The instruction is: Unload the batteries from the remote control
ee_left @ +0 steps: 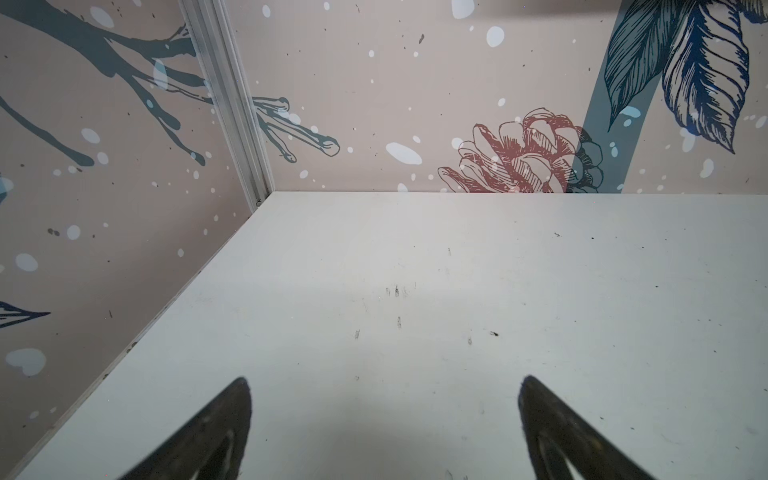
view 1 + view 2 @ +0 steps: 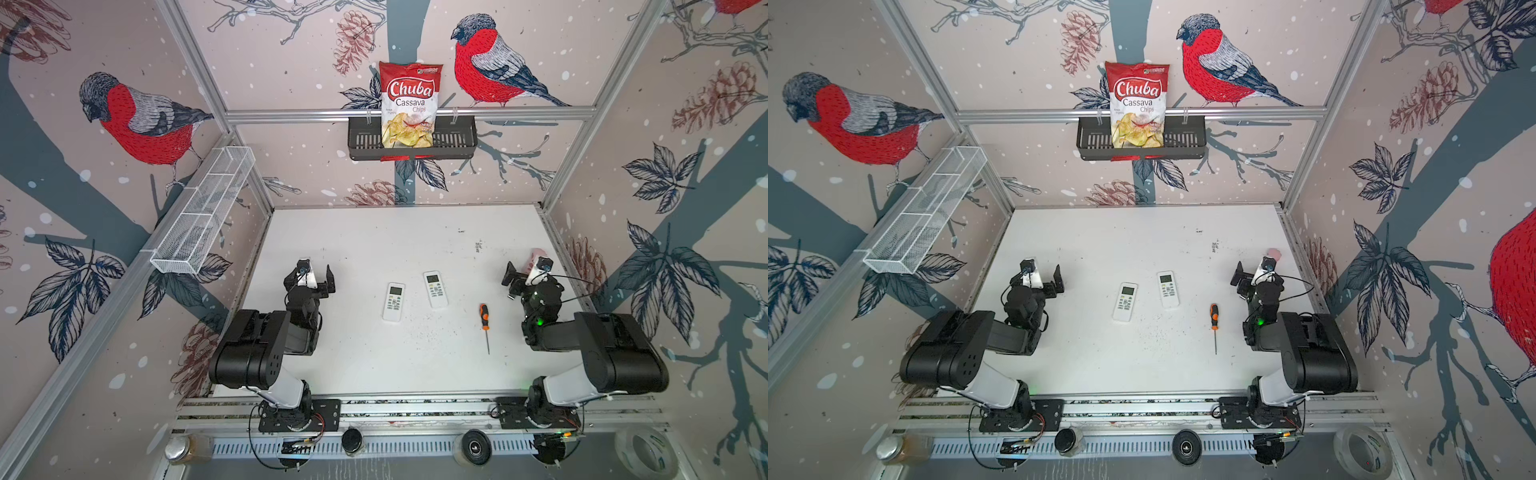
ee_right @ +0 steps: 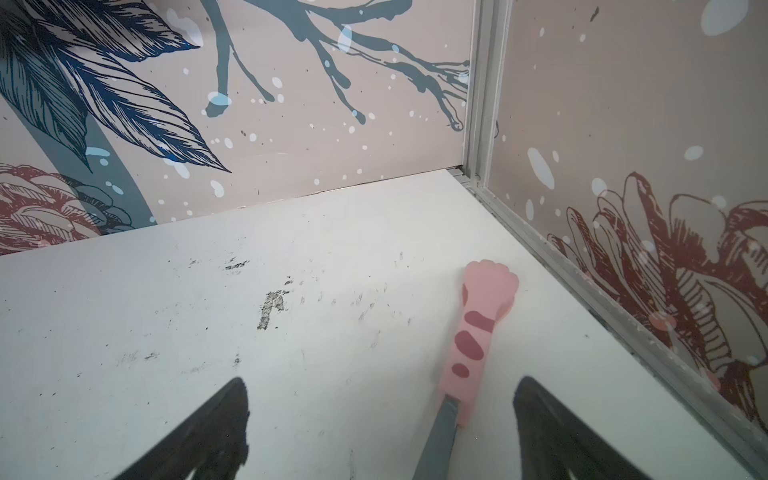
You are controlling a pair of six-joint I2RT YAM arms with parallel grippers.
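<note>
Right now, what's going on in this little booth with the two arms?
Two white remotes lie button-side up on the table, with a screwdriver beside them. The left pincer and right pincer are both open and empty, parked off to either side. No batteries are in sight, so the job of taking them out looks not yet started.

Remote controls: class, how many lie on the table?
2. The left remote control lies centrally; the right remote control lies beside it, apart, left of the orange-handled screwdriver. None appears hidden.
</note>
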